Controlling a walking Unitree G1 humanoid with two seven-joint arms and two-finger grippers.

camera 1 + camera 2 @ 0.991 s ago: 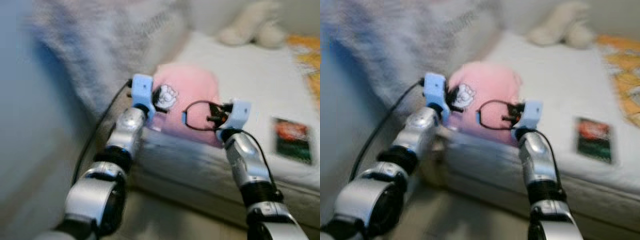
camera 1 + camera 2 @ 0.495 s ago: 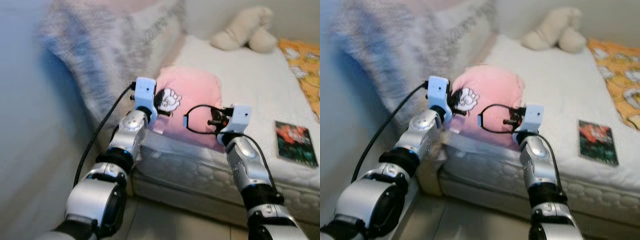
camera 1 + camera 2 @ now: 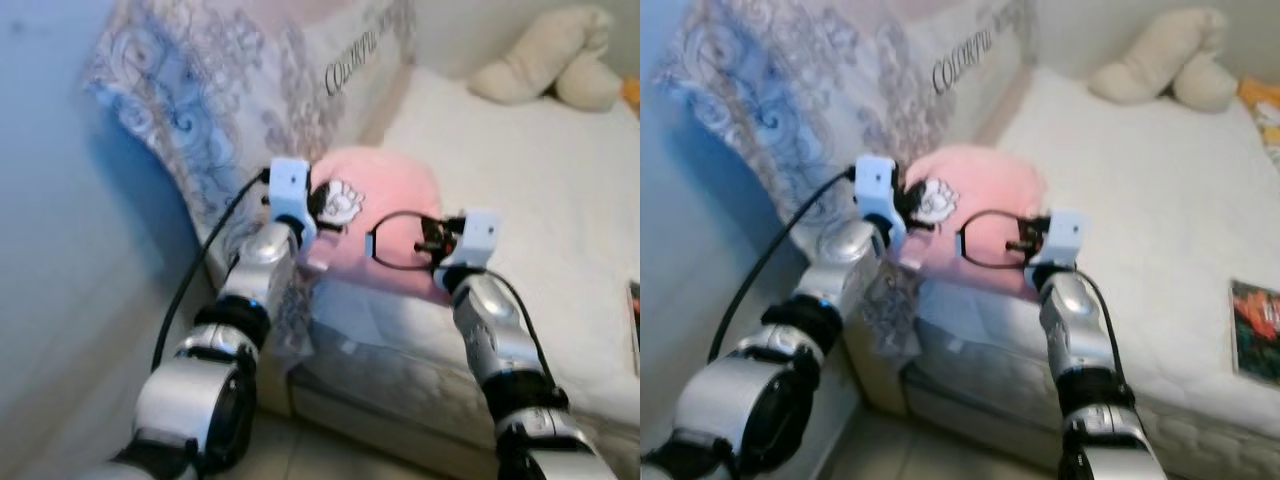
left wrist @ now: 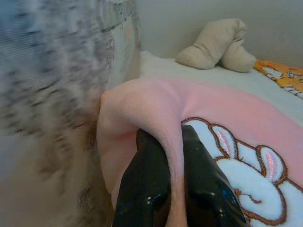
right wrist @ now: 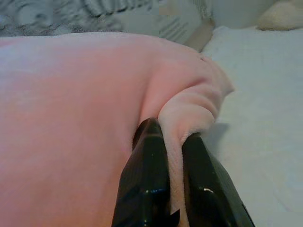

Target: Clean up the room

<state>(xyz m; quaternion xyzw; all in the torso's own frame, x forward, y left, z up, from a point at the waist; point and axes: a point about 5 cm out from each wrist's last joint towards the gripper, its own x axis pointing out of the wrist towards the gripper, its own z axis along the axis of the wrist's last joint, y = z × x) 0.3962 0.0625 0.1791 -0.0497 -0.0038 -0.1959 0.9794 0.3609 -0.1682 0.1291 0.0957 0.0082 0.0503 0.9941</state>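
Pink pillow (image 3: 385, 215), with a white rabbit patch (image 4: 246, 187) sewn on its face, at the head corner of the bed (image 3: 1140, 190), held up over the white mattress just beside the big grey patterned cushion (image 3: 240, 90) leaning on the wall. Pinched from both sides: left gripper (image 4: 173, 177) with jaws nearly closed on a fold of pink fabric at the cushion-side edge; right gripper (image 5: 173, 182) with jaws likewise nearly closed on a bunched corner at the opposite edge. Both arms stretched forward over the mattress edge, pillow between them.

Elsewhere on the bed: beige plush toy (image 3: 1165, 55) well apart at the far end by the wall, a book (image 3: 1258, 345) flat near the mattress edge on the right, a sliver of orange blanket (image 3: 1265, 105) at the far right.

Step in hand, by the look of it: carrying or setting the pillow in its place at the head of the bed. Next move likely a level placing with both arms together, then easing both jaws off the fabric without dragging it. Risk: thin folds slipping out, or one side sagging if the arms move unevenly.
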